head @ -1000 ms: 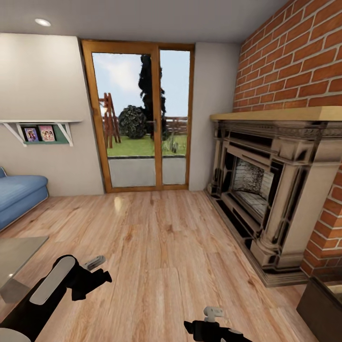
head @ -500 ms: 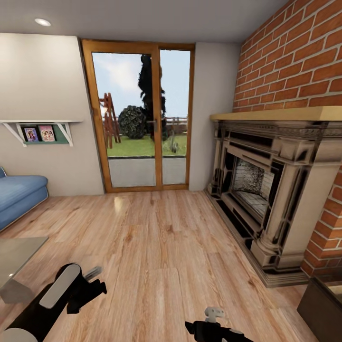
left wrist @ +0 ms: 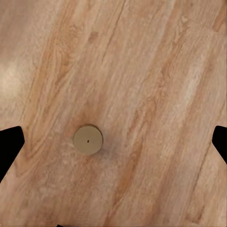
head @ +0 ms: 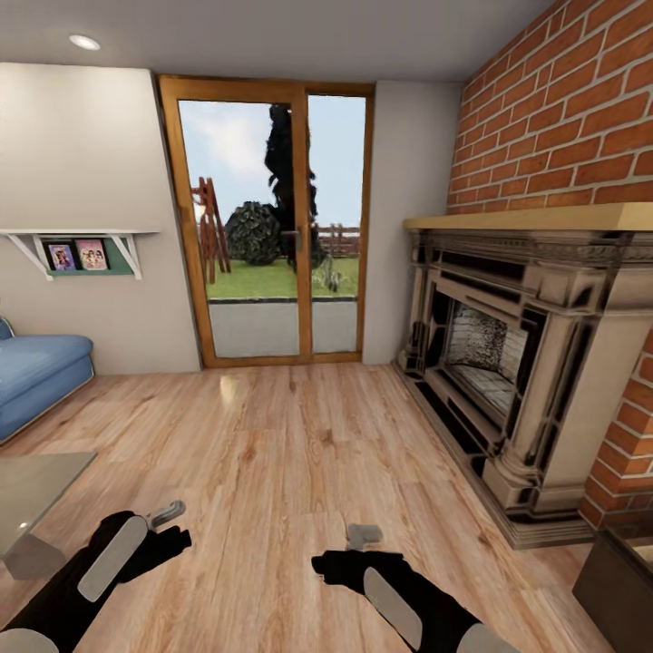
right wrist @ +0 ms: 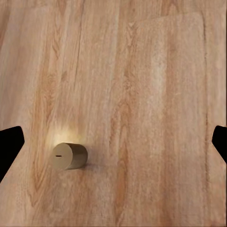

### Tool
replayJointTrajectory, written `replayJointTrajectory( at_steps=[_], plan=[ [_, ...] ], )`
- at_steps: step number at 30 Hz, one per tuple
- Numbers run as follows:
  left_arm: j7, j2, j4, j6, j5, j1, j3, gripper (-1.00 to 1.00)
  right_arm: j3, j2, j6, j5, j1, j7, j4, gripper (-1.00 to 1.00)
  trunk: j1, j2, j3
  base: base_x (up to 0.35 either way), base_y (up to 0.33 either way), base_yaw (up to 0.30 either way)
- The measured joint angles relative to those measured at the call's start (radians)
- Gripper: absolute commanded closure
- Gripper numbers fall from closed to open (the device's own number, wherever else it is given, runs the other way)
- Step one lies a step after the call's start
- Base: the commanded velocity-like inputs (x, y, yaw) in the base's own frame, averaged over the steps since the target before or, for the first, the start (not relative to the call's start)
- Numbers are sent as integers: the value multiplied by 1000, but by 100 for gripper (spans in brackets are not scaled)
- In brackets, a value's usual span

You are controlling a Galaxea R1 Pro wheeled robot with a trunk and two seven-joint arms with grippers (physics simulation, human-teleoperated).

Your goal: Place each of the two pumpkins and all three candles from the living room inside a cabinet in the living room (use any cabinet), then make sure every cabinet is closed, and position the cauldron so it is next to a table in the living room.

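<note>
Both wrist views show an open gripper above a tan candle (left wrist: 88,140) on the floor (head: 299,453).

Both arms reach low over the wooden floor (head: 299,453). The left gripper (head: 168,515) and the right gripper (head: 361,537) hang above planks with a tan candle on them, well apart from each other. Beyond the left gripper on its outer side lies a corner of the glass table (head: 32,485), with a blue sofa (head: 36,376) further on. Past the right gripper stands the stone fireplace (head: 526,363) against the brick wall (head: 580,118); straight ahead is a glazed door (head: 272,227).
</note>
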Motion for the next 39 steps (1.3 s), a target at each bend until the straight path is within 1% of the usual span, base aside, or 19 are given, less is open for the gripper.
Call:
replayJointTrajectory(
  at_steps=[2, 4, 6, 8, 9, 10, 11, 15, 19, 21, 25, 28, 32, 36, 39],
  plan=[
    [-6, 3, 3, -4, -3, 0, 0, -100, 0, 1, 10, 1, -1, -61, -52, -100, 0, 0, 0, 0, 76, 0],
    [-8, 2, 18, -20, -5, 0, -1, -100, 0, 1, 12, 1, -2, -84, -70, -100, 0, 0, 0, 0, 173, 0],
    [-9, 5, 51, -61, -6, 0, -3, -100, 0, 1, 14, 2, -4, -101, -79, -100, 0, 0, 0, 0, 120, 0],
    [-11, 3, 73, -98, -7, 0, -4, -100, 0, 1, 14, -1, -5, -108, -82, -100, 0, 0, 0, 0, 54, 0],
    [-11, 2, 77, -104, -8, 0, -5, -100, 0, 1, 14, -2, -5, -109, -82, -100, 0, 0, 0, 0, 31, 0],
    [-11, 0, 81, -112, -13, 0, -6, -100, 0, 1, 14, -3, -6, -110, -83, -100, 0, 0, 0, 0, 16, 0],
    [-12, -4, 84, -119, -26, 0, -10, -100, -1, 1, 14, -2, -6, -112, -85, -100, 0, 0, 0, 0, 13, 0],
    [-12, -20, 88, -126, -54, 0, -15, -100, -1, 1, 14, -2, -6, -113, -86, -100, 0, 0, 0, 0, 5, 0],
    [-12, -23, 72, -127, -63, -1, -17, -100, -1, 1, 14, -2, -6, -113, -86, -100, 0, 0, 0, 0, 0, 0],
    [-13, -21, 58, -126, -64, -1, -17, -100, -1, 1, 14, -1, -6, -112, -87, -100, 8, -14, -6, 0, 0, 0],
    [-12, -26, 53, -126, -63, -1, -17, -100, -1, 1, 14, 0, -6, -110, -88, -100, 23, -42, -19, 0, 0, 0],
    [-12, -24, 51, -125, -63, -1, -18, -100, -1, 1, 16, 0, -6, -110, -90, -100, 34, -63, -28, 0, 0, 0],
    [-13, -24, 49, -124, -62, -1, -18, -100, -2, -5, 18, 0, -7, -109, -93, -100, 50, -91, -41, 0, 0, 0],
    [-13, -26, 48, -120, -62, -1, -19, -100, -3, -7, 39, 0, -7, -109, -129, -100, 65, -119, -53, 0, 0, 0],
    [-13, -26, 47, -117, -62, -1, -19, -100, -4, -8, 71, -1, -7, -109, -186, -100, 77, -140, -63, 0, 0, 0]
  ],
)
